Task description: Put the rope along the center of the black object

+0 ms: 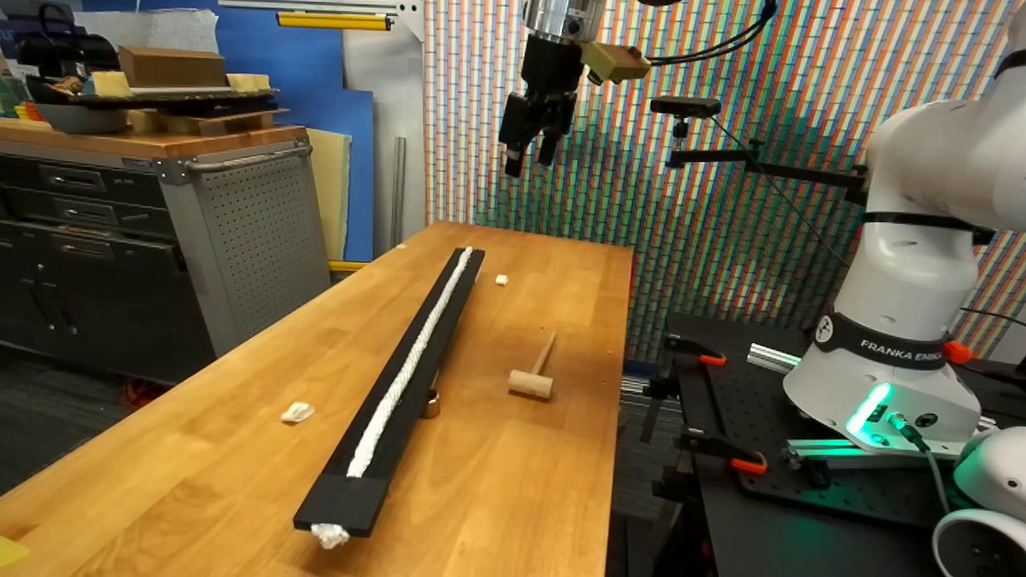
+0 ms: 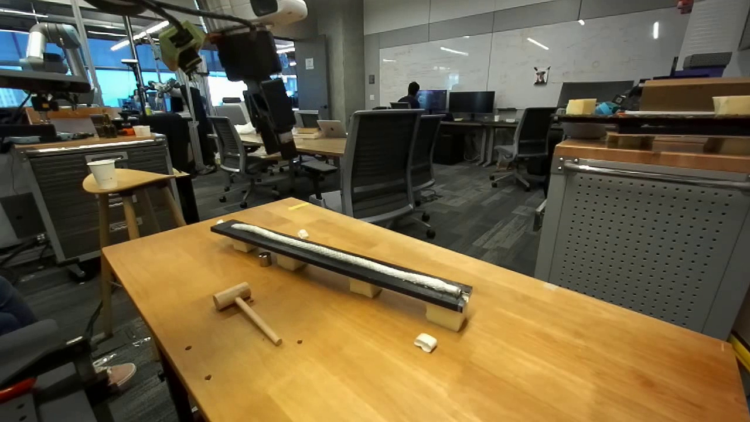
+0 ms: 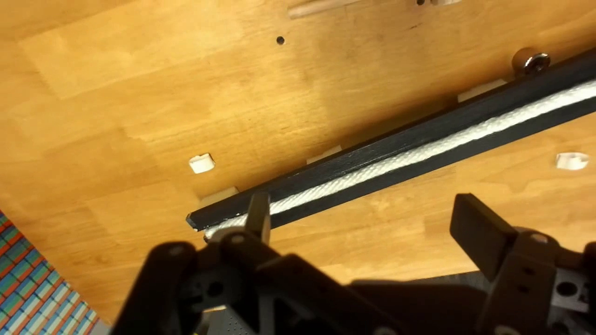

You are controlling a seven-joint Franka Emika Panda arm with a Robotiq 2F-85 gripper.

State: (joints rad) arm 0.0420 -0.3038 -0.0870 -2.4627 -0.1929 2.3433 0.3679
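Rope (image 3: pixel 402 159) lies along the black strip (image 3: pixel 382 148), well below the parted, empty fingers (image 3: pixel 479 232), its long axis oblique to their span; gripping across it would call for a wrist turn; centring behind one finger is unclear

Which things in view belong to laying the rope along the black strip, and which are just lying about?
Part of the job:
black strip
white rope, lying lengthwise on the strip
pale blocks, propping the strip up
fingers, open and holding nothing

Seemingly just lying about:
wooden mallet
small white pieces, on either side of the strip
copper-coloured cylinder, by the strip's edge
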